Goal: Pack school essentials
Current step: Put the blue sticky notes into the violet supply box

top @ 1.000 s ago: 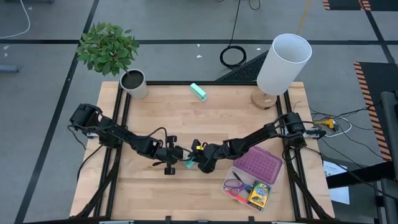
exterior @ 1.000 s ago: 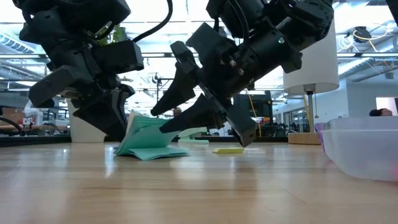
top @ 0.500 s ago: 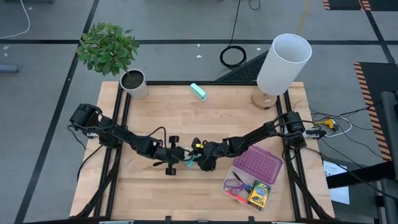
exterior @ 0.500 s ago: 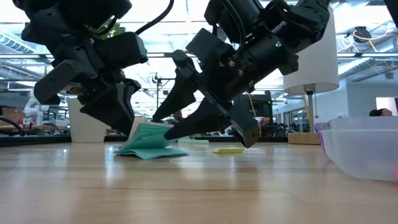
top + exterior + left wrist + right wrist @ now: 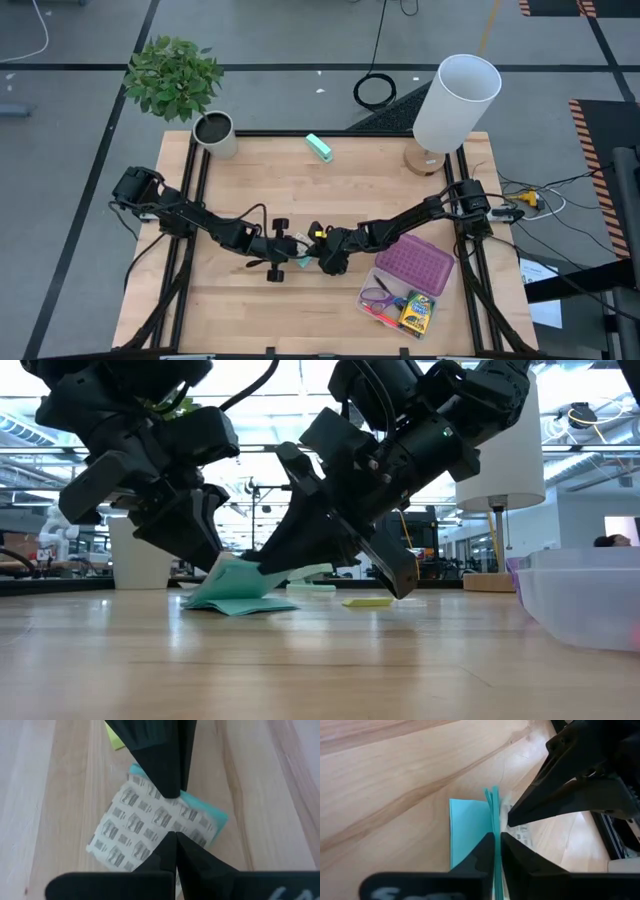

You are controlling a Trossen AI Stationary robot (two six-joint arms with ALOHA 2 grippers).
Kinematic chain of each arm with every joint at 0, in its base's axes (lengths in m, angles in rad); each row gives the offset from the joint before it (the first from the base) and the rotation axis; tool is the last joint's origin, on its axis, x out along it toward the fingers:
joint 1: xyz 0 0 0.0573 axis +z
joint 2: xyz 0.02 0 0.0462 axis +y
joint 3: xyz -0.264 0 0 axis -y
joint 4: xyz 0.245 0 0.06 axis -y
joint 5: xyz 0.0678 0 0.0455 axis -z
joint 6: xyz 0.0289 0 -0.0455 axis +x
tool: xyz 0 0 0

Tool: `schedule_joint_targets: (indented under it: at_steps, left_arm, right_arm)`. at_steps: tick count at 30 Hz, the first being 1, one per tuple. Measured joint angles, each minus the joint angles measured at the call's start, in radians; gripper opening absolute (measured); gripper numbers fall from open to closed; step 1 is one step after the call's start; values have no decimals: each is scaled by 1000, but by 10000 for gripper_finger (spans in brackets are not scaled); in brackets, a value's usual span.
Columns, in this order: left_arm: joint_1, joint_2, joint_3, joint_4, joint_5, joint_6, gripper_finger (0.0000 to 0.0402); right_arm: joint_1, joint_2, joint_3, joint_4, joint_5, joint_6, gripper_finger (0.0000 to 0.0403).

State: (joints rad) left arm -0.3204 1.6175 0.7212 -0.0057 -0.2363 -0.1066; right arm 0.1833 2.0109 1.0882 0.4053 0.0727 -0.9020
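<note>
Meeting at mid-table, the left gripper (image 5: pixel 285 256) and right gripper (image 5: pixel 318 257) each have their jaws pinched onto the teal stationery set (image 5: pixel 235 588), which lies on the table (image 5: pixel 340 190) beside the clear bin (image 5: pixel 410 285) of supplies

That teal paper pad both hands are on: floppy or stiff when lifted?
Probably floppy: the teal pad looks like thin stacked sheets, and in the low view its free edge sags onto the table. Likely light. The right hand, pinching one edge, may fan the sheets; the left hand may be needed.
</note>
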Motion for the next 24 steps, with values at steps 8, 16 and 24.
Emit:
schedule_joint_targets:
  at_steps: [8, 16, 24]
  left_arm:
    - [-17, -63, 5, -8, -96, -56, 54]
    - [-136, -123, 5, 13, -334, -65, 157]
    - [-220, 29, 6, 84, -466, -142, 278]
  right_arm:
    - [-1, 0, 0, -6, 0, 16, 5]
    - [-12, 0, 0, -15, 0, 53, 5]
    - [-27, 0, 0, -24, 3, 96, 5]
